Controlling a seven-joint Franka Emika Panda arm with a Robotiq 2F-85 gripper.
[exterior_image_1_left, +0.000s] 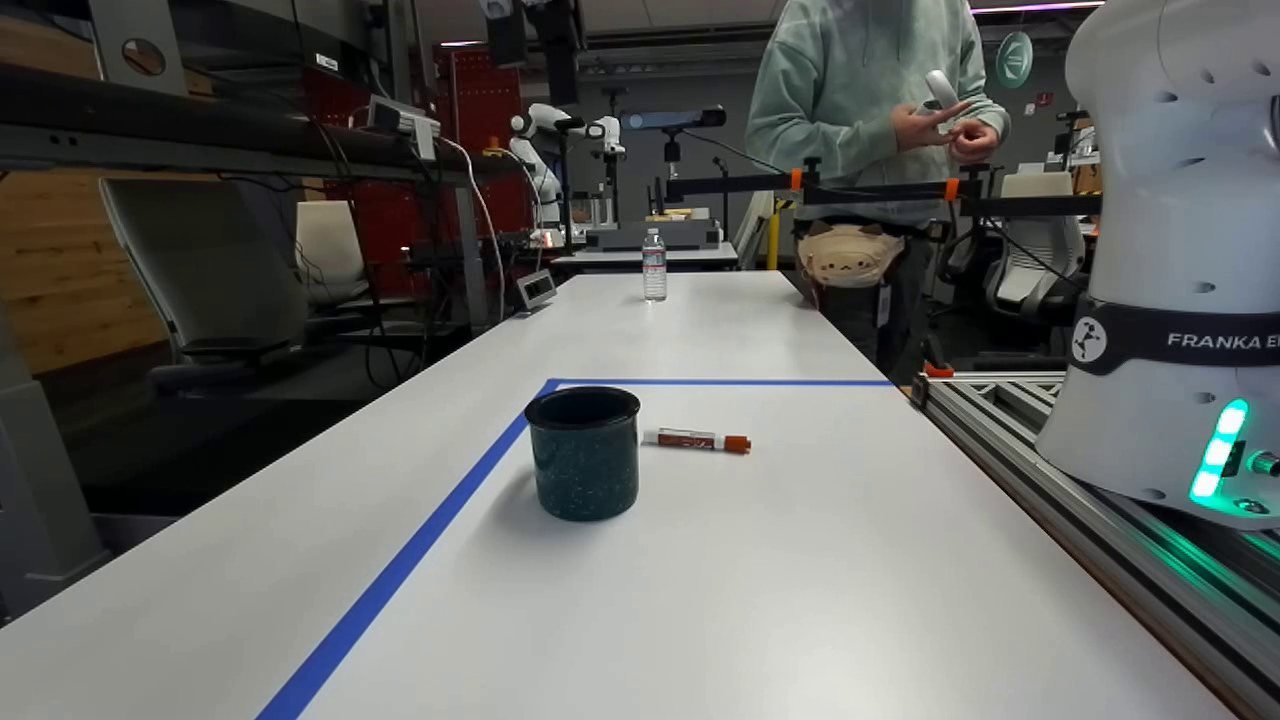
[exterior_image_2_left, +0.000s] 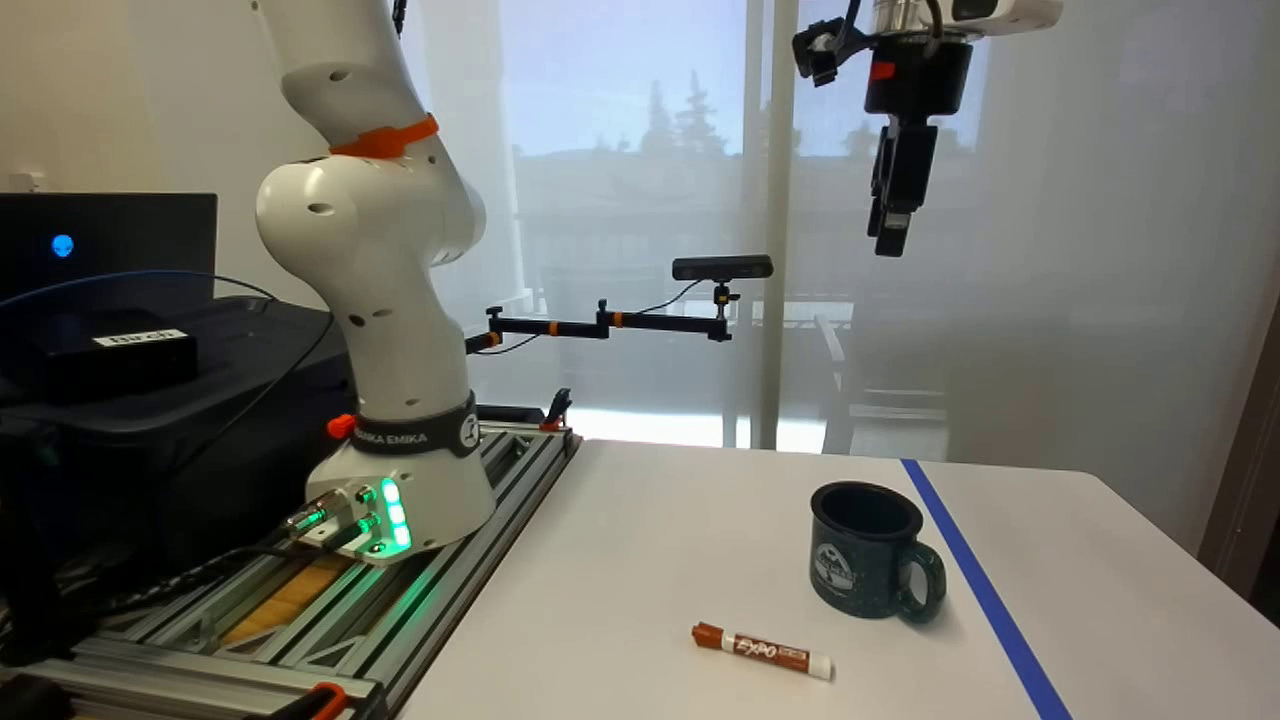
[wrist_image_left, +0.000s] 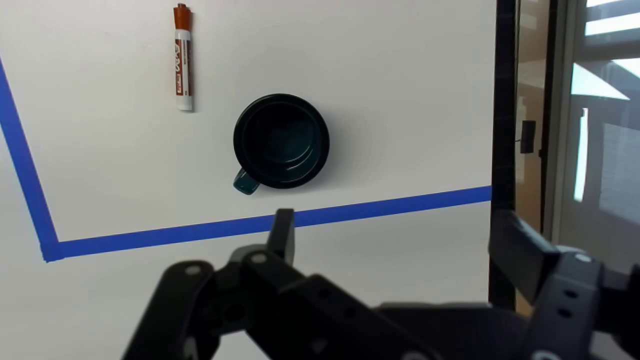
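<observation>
One white counter, marked with blue tape; window beyond one end edge. Mug standing upright, near tape, well below end effector. End effector: fingers wide apart, nothing gripped. Marker flat beside mug, closer to edge by robot base. Bottle upright near opposite end edge; person alongside, holding white controller.

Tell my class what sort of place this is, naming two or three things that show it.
Most likely a robotics lab: there is a large white jointed robot arm, a black bar-shaped camera mounted nearby, and, in the background of an exterior view, another white jointed arm.
</observation>
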